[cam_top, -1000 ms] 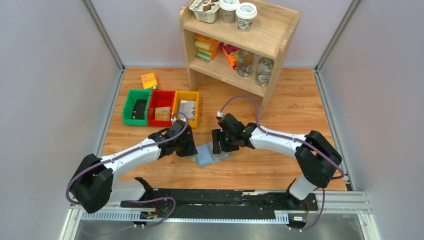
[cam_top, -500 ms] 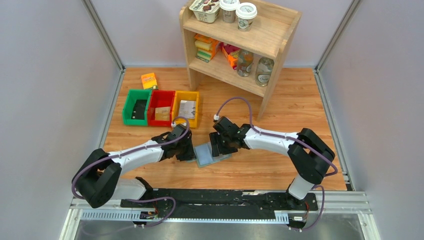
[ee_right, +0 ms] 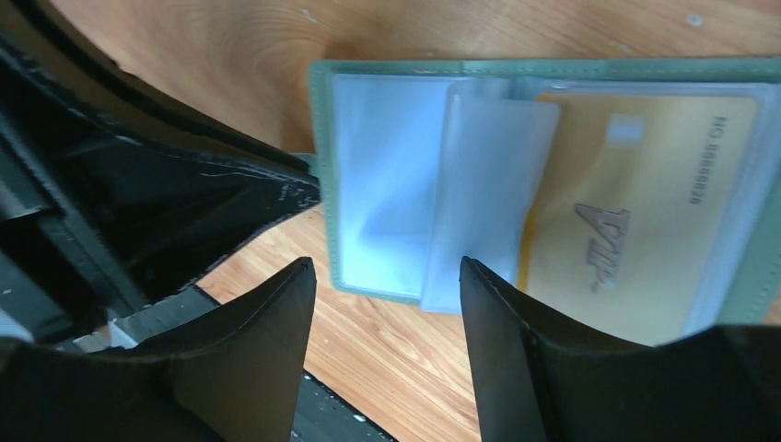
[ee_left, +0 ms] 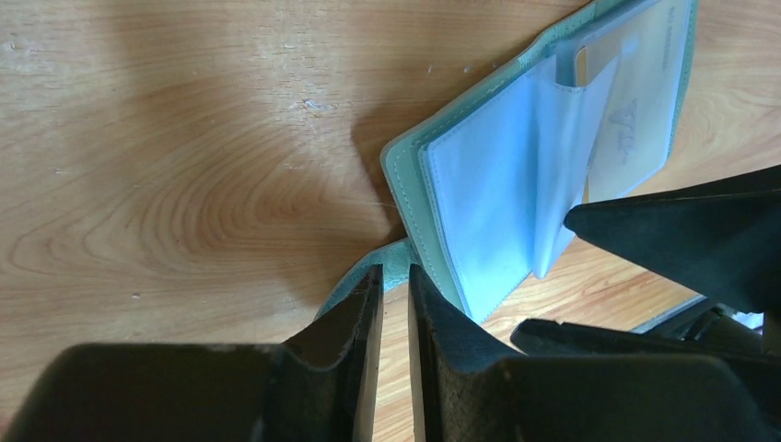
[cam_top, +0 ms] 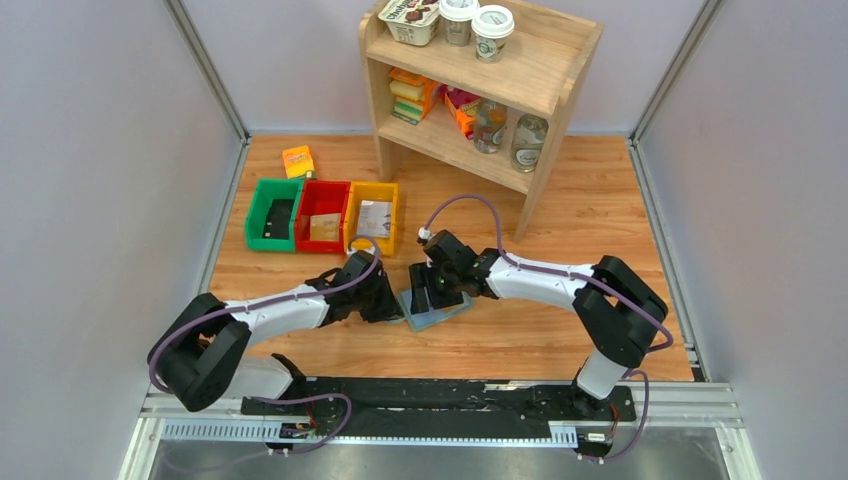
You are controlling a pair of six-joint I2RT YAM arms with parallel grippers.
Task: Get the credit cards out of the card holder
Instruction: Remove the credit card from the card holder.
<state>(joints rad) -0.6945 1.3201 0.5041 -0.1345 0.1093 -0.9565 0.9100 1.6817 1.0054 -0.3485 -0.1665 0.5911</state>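
**Holder open between both arms, tab end towards the left one**

The card holder [cam_top: 440, 318] lies spread open and flat on the table [cam_top: 600, 230], its long axis running roughly left to right with a slight tilt. In the right wrist view, a gold card [ee_right: 635, 212] sits under a clear sleeve in the panel farther from the side tab [ee_left: 394, 256]. We cannot tell which way that sleeve opens.

The left gripper [cam_top: 393, 308] is at the holder's left short end. Its jaws stand nearly together with the tab at their tips, and we cannot tell whether the tab is actually pinched.

The right gripper [ee_right: 387, 276] hangs directly over the sleeves, jaws well apart and holding nothing. It is over the empty panel, so we judge that the card lies further along the long axis, away from the left arm. The right arm is nearer the card.

There is bare wood beyond the holder on the near side and to the right. The bins [cam_top: 322, 215] and shelf unit [cam_top: 545, 75] are well apart from it.
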